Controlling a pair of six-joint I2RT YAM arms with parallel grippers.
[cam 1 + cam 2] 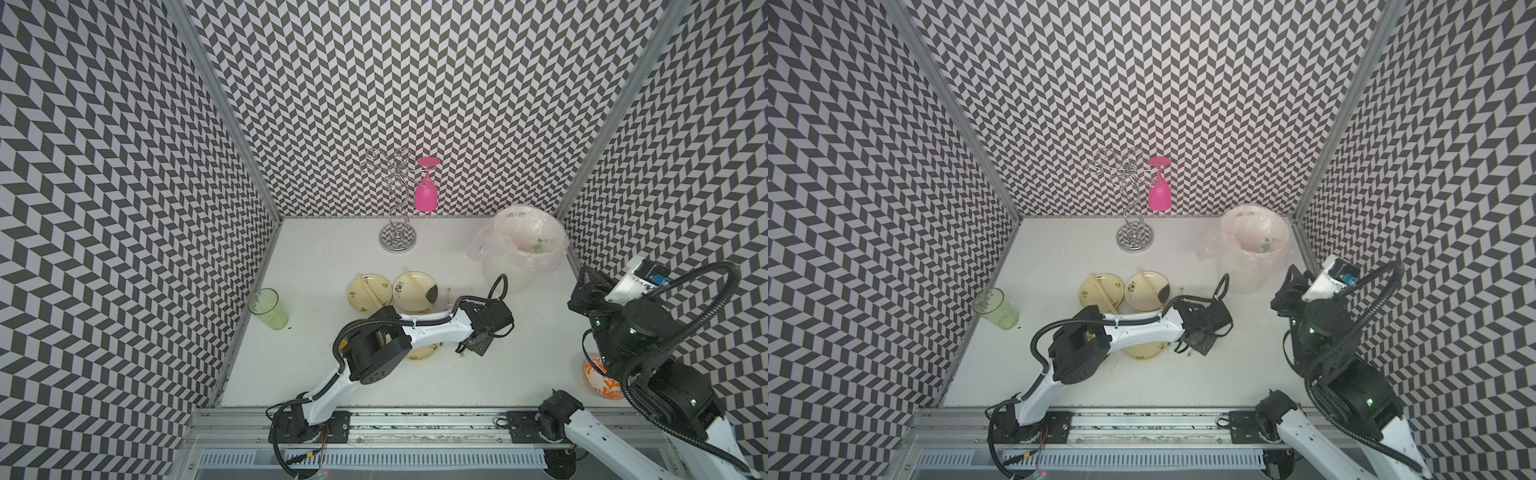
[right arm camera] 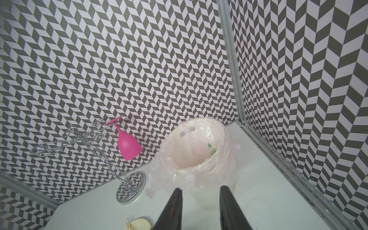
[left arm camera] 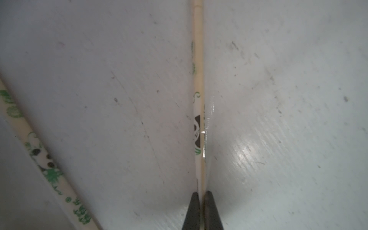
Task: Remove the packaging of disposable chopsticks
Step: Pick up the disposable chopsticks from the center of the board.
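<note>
In the left wrist view my left gripper (image 3: 202, 194) is shut on the near end of a pair of disposable chopsticks (image 3: 199, 49). The pair is still in its clear packaging (image 3: 198, 127), printed in green and black, and runs straight away over the white table. Another wrapped pair (image 3: 45, 165) lies diagonally beside it. In both top views the left gripper (image 1: 465, 352) (image 1: 1190, 353) points down, right of the nearest plate (image 1: 422, 353). Bare chopsticks (image 1: 371, 294) rest across a plate. My right gripper (image 2: 201, 188) (image 1: 579, 291) is open and empty, raised near the bin.
A white bin (image 1: 552, 232) (image 2: 171, 139) lined with a pinkish bag stands at the back right with green-printed scraps (image 2: 212, 152) inside. Two more cream plates (image 1: 357, 305) (image 1: 405, 299), a green cup (image 1: 268, 309), a wire rack (image 1: 397, 237) holding a pink glass (image 1: 426, 191), and an orange bowl (image 1: 598, 378) stand around.
</note>
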